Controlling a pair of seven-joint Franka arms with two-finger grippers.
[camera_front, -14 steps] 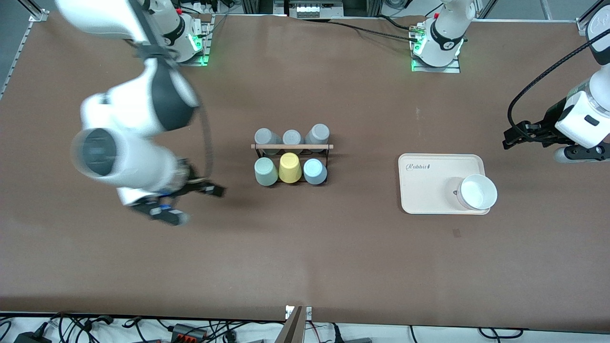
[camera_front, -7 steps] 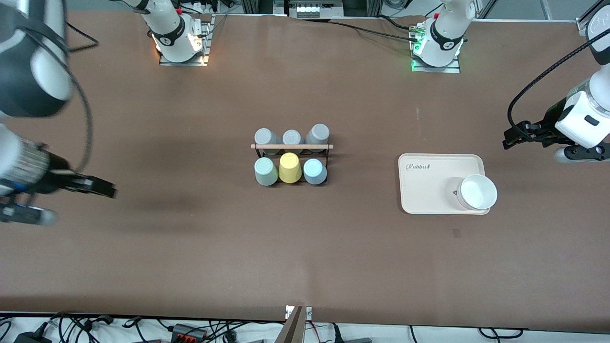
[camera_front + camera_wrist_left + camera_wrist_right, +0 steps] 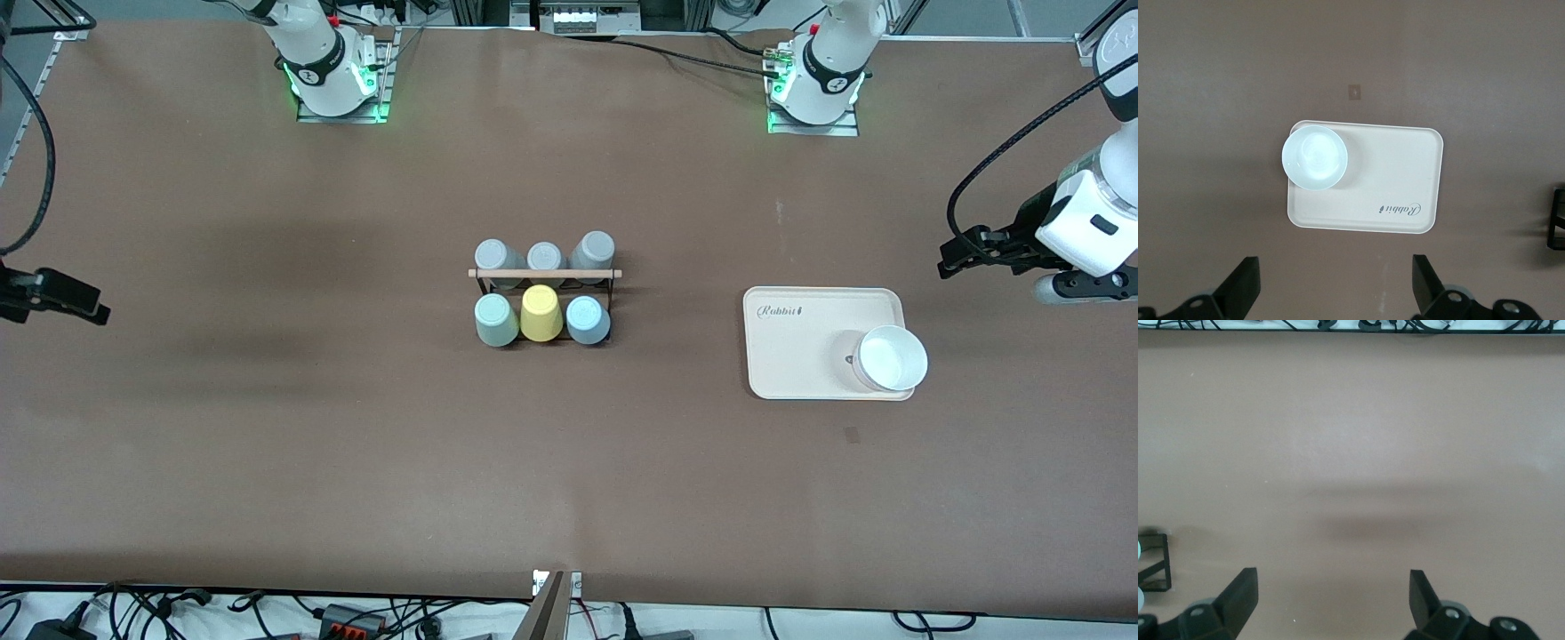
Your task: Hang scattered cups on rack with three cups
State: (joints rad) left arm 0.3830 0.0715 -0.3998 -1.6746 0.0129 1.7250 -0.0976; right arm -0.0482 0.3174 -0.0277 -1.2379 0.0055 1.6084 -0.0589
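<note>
Now, right gripper [image 3: 1331, 603]: jaws spread wide, empty, over bare table toward the right arm's end from the rack.
Left gripper [image 3: 1336, 287]: jaws spread wide, empty, over the table beside the tray [image 3: 791, 342].
Rack [image 3: 544, 274]: mid-table, wooden rod on top.
Green cup [image 3: 495, 319]: upside down on the rack's nearer row.
Blue cup [image 3: 588, 319]: same row, yellow cup [image 3: 540, 313] between them.
Grey cups [image 3: 543, 255]: the rack's farther row.
White bowl [image 3: 890, 357]: on the tray.

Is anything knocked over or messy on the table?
Nothing stands out. Six cups sit neatly on the rack, including the green cup and blue cup. A white bowl sits upright on the tray. Nothing is spilled.
</note>
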